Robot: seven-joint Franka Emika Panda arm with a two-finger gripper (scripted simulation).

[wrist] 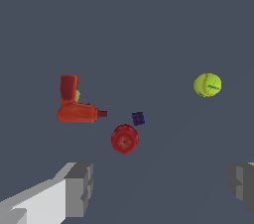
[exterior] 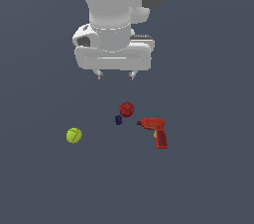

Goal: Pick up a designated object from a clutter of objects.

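A: Where is the tennis ball (exterior: pixel 74 135)?

B: Alone on the grey floor (exterior: pixel 208 178), at the exterior view's left, well apart from the other things.

A: And those others?

B: An apple (exterior: pixel 127 109) sits in the middle with a small purple lump (exterior: pixel 118 119) just beside it. A red drill (exterior: pixel 156 131) lies at the exterior view's right, its nose pointing towards the lump.

A: The gripper (exterior: pixel 116 75)?

B: It hangs above them all, jaws spread wide and released, grasping nothing. In the wrist view its fingers (wrist: pixel 79 188) frame the scene, touching none of the things.
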